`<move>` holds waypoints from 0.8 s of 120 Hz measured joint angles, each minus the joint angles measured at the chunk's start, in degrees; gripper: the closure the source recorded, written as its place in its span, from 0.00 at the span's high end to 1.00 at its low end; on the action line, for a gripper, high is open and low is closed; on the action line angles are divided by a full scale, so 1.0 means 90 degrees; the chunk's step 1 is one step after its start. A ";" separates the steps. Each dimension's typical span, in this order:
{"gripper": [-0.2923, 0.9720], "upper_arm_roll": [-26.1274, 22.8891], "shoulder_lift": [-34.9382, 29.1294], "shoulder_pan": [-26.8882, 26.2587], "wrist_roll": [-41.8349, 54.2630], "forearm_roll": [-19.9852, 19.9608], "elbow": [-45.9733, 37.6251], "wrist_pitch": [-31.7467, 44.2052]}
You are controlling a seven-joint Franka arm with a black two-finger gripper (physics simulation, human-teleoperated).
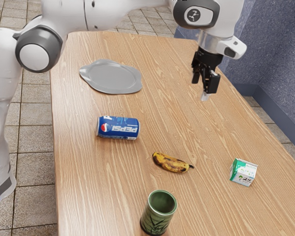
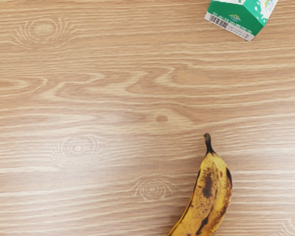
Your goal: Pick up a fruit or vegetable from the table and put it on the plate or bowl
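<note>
The gripper point(image 1: 205, 83) hangs above bare wood at the far side of the table point(image 1: 152, 59); its two black fingers look spread, with nothing between them. The spotted banana point(image 1: 172, 163) lies flat, well apart from it toward the near edge and a little to the exterior view's left, its long axis running left to right with the stem at the right end. The grey plate point(image 1: 110, 76) sits far left, so I judge the hand must first travel nearward over the banana.
</note>
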 joint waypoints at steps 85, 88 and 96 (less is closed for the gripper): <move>0.77 -0.0387 -0.1332 -0.0035 -0.0023 -0.0418 -0.4974 0.3722; 0.77 -0.0388 -0.1348 -0.0037 -0.0019 -0.0419 -0.5048 0.3791; 0.77 -0.0377 -0.1430 -0.0036 -0.0010 -0.0423 -0.5216 0.3937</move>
